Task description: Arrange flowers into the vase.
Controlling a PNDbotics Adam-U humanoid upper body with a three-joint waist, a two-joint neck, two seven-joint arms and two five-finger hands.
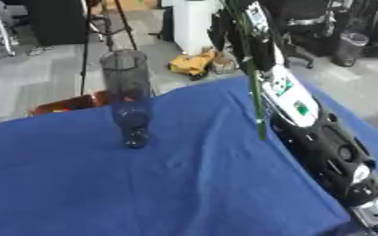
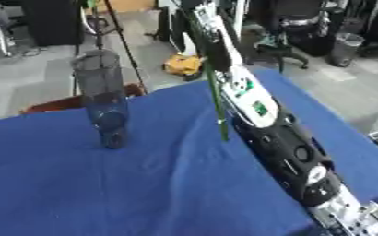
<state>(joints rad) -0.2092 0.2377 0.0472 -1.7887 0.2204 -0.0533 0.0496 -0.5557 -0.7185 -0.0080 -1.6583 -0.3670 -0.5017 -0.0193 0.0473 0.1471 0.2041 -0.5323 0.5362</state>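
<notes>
A tall clear glass vase (image 1: 129, 92) stands upright on the blue cloth (image 1: 184, 184), left of the middle, with no flower in it. My right arm reaches from the lower right up toward the top edge. My right hand (image 1: 245, 44) is dark and raised high, shut on a long green flower stem (image 1: 256, 101). The stem hangs down beside the forearm, and its lower end (image 2: 223, 137) hangs well above the cloth, well to the right of the vase. The bloom is out of view above the top edge. My left hand shows in neither view.
The table's far edge runs slantwise behind the vase. Beyond it, on the floor, are an orange-red box (image 1: 63, 103), a yellow object (image 1: 194, 62), tripod legs (image 1: 87, 46) and a white pillar (image 1: 194, 23). A chair (image 2: 293, 27) and a bin (image 2: 347, 46) stand at the far right.
</notes>
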